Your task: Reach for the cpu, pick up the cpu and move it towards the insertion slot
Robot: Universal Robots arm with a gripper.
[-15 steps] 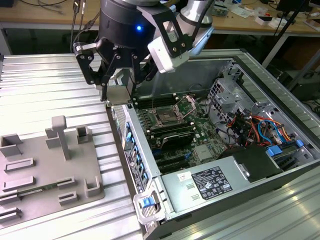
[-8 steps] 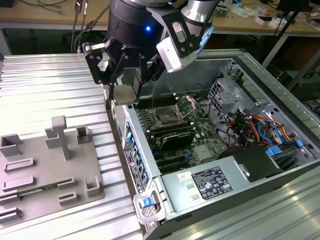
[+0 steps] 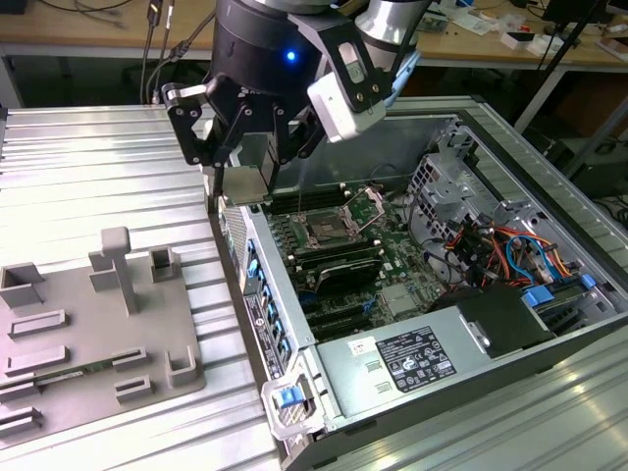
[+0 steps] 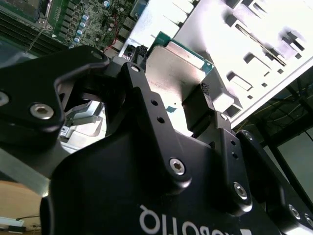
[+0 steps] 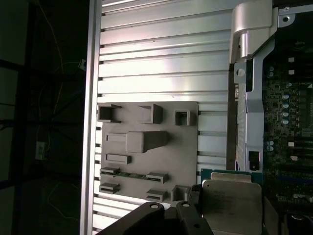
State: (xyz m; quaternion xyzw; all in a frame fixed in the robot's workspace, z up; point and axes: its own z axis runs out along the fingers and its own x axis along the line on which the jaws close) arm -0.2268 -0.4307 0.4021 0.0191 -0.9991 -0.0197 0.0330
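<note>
The cpu (image 3: 247, 186) is a thin square chip with a pale metal top, and my gripper (image 3: 245, 177) is shut on it, one black finger on each side. It hangs in the air over the near wall of the open computer case, at the edge toward the grey tray. The insertion slot (image 3: 327, 233), a dark square socket in a silver frame with wire levers, lies on the green motherboard further toward the exterior view's right and lower. Both wrist views show the cpu (image 4: 173, 68) (image 5: 230, 203) clamped between the fingers (image 4: 208, 95).
A grey plastic tray (image 3: 88, 334) (image 5: 146, 147) with raised blocks and recesses lies on the ribbed metal table at the exterior view's left. The open case holds long black memory slots (image 3: 339, 263), a power supply (image 3: 412, 358), a drive cage and coloured cables (image 3: 510, 255).
</note>
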